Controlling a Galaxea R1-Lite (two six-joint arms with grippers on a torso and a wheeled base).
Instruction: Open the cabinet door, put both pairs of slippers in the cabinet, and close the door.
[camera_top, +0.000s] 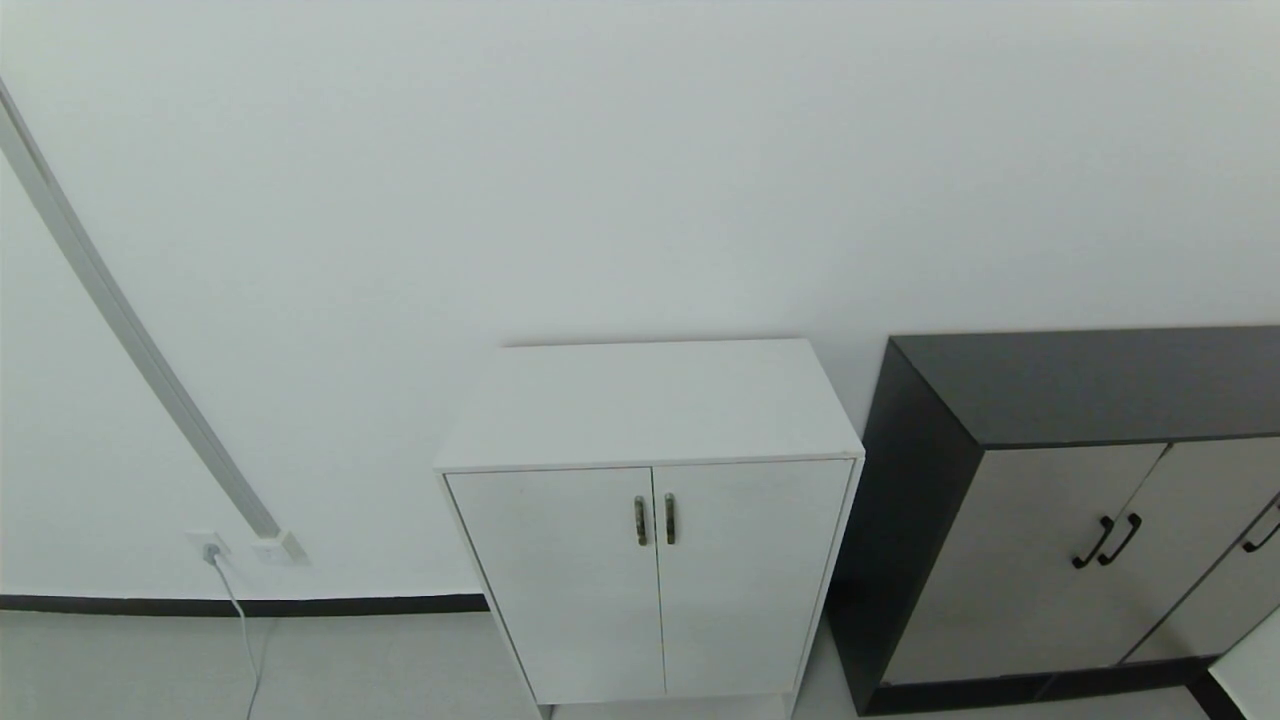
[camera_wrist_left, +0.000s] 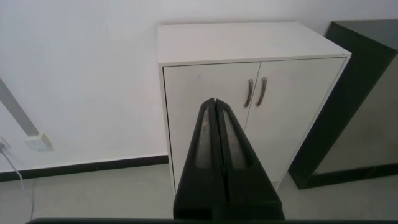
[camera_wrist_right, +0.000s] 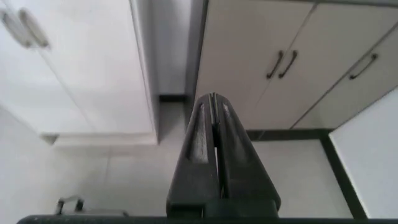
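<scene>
The left gripper (camera_wrist_left: 215, 101), a black two-fingered claw, is held with its fingers pressed together and nothing between them. It is aimed at the front of a white two-door cabinet (camera_top: 650, 420) and is well apart from it. The right gripper (camera_wrist_right: 213, 96), of the same black build, is likewise closed on nothing, its fingers meeting along a thin seam. It is pointed towards the narrow gap between the white cabinet and its neighbour, above a pale grey floor (camera_wrist_right: 124, 174). A small dark object (camera_wrist_right: 68, 204) is seen on that floor close to the right arm, but what it is cannot be told.

The white cabinet is stood on the floor against a plain white wall (camera_top: 600, 150), in the middle of the head view. Both of its flat doors (camera_top: 560, 580) are shut, and two short upright metal bar handles (camera_top: 641, 520) are set side by side at their meeting edges. Just beside it, on the robot's right, a larger cabinet with a black top and side and grey doors (camera_top: 1040, 560) is placed, and paired curved black handles (camera_top: 1120, 540) are fitted to it.

Farther off, on the robot's left, a black skirting strip (camera_top: 240, 605) is run along the foot of the wall. A white wall socket (camera_top: 208, 545) is mounted just above it, with a pale cable (camera_top: 240, 620) hung from it to the floor. A long grey conduit (camera_top: 120, 310) is slanted up the wall from beside the socket
</scene>
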